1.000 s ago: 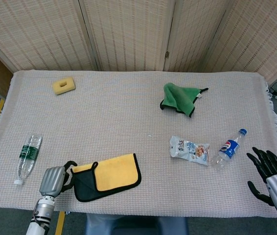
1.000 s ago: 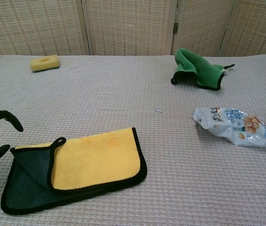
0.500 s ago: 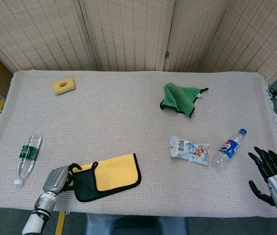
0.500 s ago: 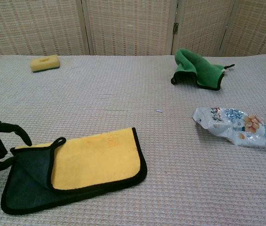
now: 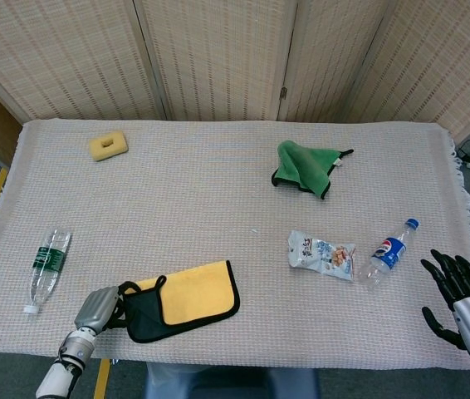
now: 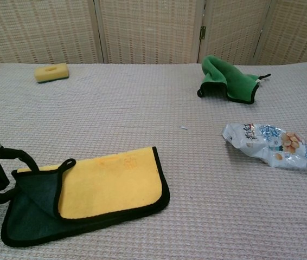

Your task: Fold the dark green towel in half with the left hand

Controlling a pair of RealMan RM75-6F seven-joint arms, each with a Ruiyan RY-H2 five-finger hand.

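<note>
My left hand point(image 5: 98, 310) sits at the near left edge of the surface point(image 5: 218, 216), its fingers point(image 6: 20, 157) curled round the left edge of the towel point(image 6: 83, 197), though I cannot tell if they actually pinch it. The towel lies flat just right of that hand, dark side partly folded under yellow. My right hand point(image 5: 467, 303) hangs off the far right edge, fingers spread, holding nothing, with a bottle point(image 5: 389, 252) just left of it.
</note>
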